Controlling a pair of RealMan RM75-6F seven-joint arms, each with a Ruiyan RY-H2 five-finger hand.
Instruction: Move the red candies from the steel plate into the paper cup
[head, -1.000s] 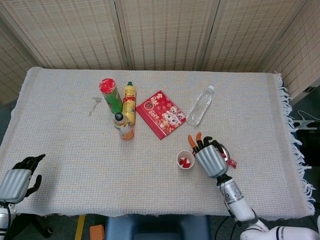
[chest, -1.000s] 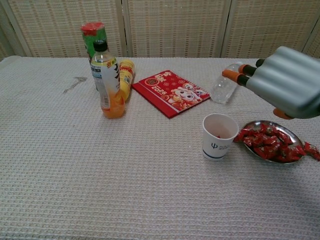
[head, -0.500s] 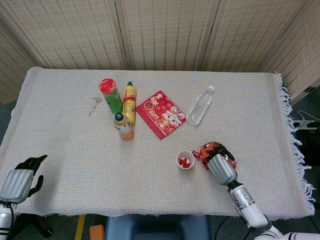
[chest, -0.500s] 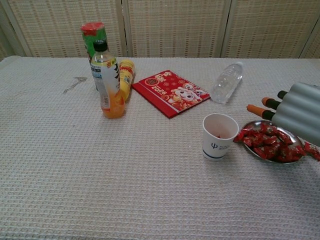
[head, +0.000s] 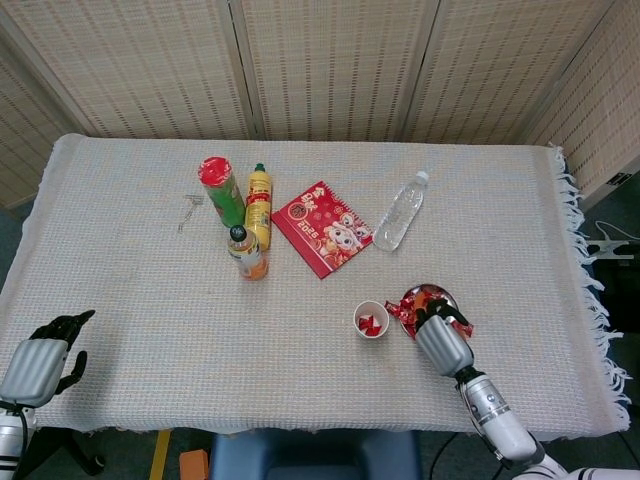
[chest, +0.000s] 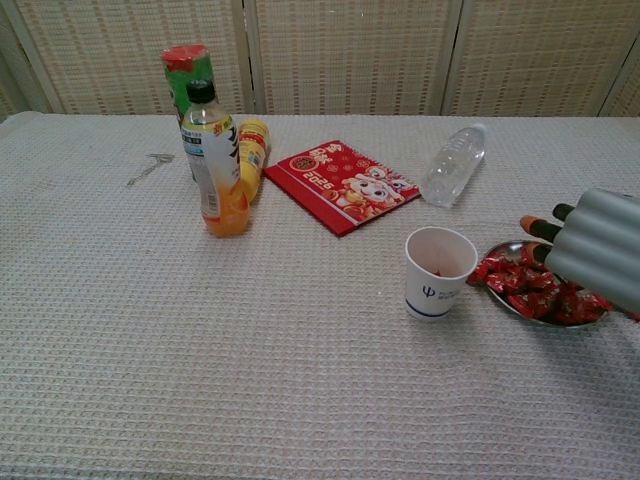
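Observation:
The steel plate (chest: 497, 251) heaped with red candies (chest: 524, 283) sits at the right of the table, also seen in the head view as plate (head: 443, 294). Just left of it stands the white paper cup (chest: 439, 272), with red candies in the cup (head: 371, 322). My right hand (chest: 600, 247) hangs low over the plate's right half, its fingertips (chest: 529, 223) down at the candy pile; its underside is hidden. From the head view the right hand (head: 441, 341) covers the plate's near side. My left hand (head: 42, 357) hovers over the table's front left corner, holding nothing, fingers loosely apart.
A red booklet (chest: 341, 184) lies at mid-table, with a clear water bottle (chest: 452, 165) on its side behind the cup. An orange drink bottle (chest: 217, 166), a yellow bottle (chest: 251, 155) and a green can (chest: 187, 82) cluster at the left. The table's fringed edge (head: 583, 270) runs along the right.
My right hand shifted a little over the plate and lowered onto the candies. In the last half second it settled slightly lower and rightward. The left hand barely moved.

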